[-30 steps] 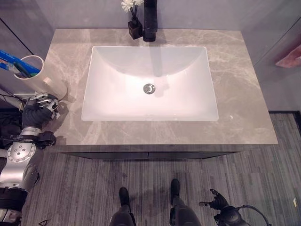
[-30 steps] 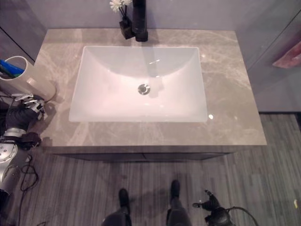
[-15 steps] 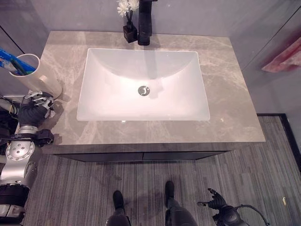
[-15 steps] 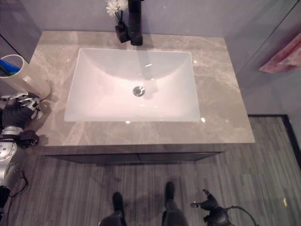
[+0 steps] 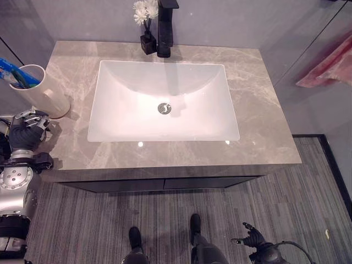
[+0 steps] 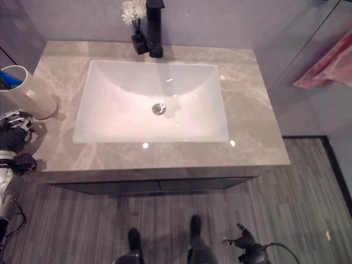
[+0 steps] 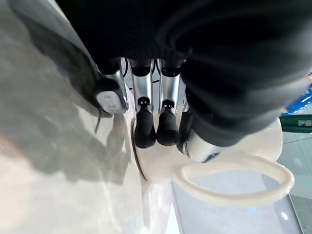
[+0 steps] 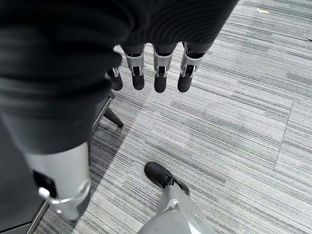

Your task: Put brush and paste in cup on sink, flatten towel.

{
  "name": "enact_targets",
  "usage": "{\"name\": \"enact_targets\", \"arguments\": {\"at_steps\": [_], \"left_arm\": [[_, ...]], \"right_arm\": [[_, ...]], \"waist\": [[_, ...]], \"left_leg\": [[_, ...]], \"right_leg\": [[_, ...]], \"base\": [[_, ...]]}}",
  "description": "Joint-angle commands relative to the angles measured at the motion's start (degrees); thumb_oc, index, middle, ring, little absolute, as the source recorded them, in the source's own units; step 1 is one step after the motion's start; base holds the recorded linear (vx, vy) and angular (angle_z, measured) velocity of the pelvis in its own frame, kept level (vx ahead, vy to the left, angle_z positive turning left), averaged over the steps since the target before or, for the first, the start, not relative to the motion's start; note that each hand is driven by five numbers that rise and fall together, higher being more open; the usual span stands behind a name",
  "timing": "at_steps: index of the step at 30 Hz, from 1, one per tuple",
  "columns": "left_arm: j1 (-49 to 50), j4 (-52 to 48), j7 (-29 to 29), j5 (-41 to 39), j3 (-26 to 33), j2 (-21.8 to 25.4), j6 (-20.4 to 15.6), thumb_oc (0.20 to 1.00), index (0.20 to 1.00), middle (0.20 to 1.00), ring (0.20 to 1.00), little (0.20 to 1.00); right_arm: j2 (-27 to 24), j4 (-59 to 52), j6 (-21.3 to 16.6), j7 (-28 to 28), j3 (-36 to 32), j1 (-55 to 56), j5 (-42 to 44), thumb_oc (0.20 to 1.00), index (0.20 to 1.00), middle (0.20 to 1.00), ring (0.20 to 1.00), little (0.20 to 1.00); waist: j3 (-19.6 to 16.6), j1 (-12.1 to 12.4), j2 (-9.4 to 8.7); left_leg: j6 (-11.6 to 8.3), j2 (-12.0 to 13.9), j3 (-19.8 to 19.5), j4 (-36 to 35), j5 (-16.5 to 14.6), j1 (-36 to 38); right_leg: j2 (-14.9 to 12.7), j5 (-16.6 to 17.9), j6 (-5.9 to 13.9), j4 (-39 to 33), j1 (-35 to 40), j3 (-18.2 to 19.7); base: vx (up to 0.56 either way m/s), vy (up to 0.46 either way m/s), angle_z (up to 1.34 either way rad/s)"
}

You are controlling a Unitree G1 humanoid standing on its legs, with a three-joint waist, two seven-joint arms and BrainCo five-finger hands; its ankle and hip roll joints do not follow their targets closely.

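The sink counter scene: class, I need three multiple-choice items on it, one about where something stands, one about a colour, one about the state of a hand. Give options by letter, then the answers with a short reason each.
1. Where does the white cup stand?
A. At the counter's left end
B. Inside the basin
C. On the floor

2. What colour is the faucet?
A. Gold
B. Black
C. White

3. How is the left hand?
A. Curled round the cup's handle
B. Pressed flat in the basin
C. Nearly closed, fingers curled, just in front of the cup

Answers:
1. A: the cup sits on the counter left of the basin.
2. B: the tall faucet behind the basin is black, next to a small vase of white flowers.
3. C: the left wrist view shows curled fingers at the cup's base, the handle free.
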Motion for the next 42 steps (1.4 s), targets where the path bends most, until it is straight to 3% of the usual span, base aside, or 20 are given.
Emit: {"name": "enact_targets", "arguments": {"at_steps": [1, 21, 42], "left_arm": [[-0.81, 3.21, 0.15, 1.24, 1.59, -2.03, -0.27, 0.200, 0.200, 0.200, 0.200, 0.200], [-12.55, 8.43, 4.89, 2.21, -2.60, 1.05, -1.30, 0.200, 0.200, 0.200, 0.200, 0.200], [-21.93, 11.61, 7.74, 3.21, -7.91, 1.38, -1.14, 0.200, 0.200, 0.200, 0.200, 0.200]], "right_arm": [[-2.65, -1.59, -1.17, -0.27, 0.77, -1.87, -0.54, 1.000, 1.000, 1.000, 1.000, 1.000], [-3.13, -2.62, -1.32, -1.37, 1.39, -2.76, 0.39, 1.000, 1.000, 1.000, 1.000, 1.000], [-3.74, -4.09, -1.49, -1.23, 2.56, -2.13, 0.58, 1.000, 1.000, 1.000, 1.000, 1.000]], "waist": [[3.26, -0.29, 0.70], [4.31, -1.59, 0.24], [4.54, -2.98, 0.16]], "left_leg": [[1.82, -0.59, -1.67, 0.50, -1.12, 2.27], [1.67, -1.41, -3.94, 0.50, 0.05, -2.68], [1.74, -1.30, -2.82, 0.50, 0.05, -3.39]], "right_leg": [[-2.69, 2.63, 5.39, -0.09, 3.59, 0.42], [-3.71, 5.27, 6.09, -0.09, 1.00, -1.74], [-3.63, 5.63, 6.14, -0.09, -0.95, -0.35]], "base": [[0.00, 0.000, 0.00], [-0.01, 0.002, 0.03], [0.00, 0.001, -0.02]]}}
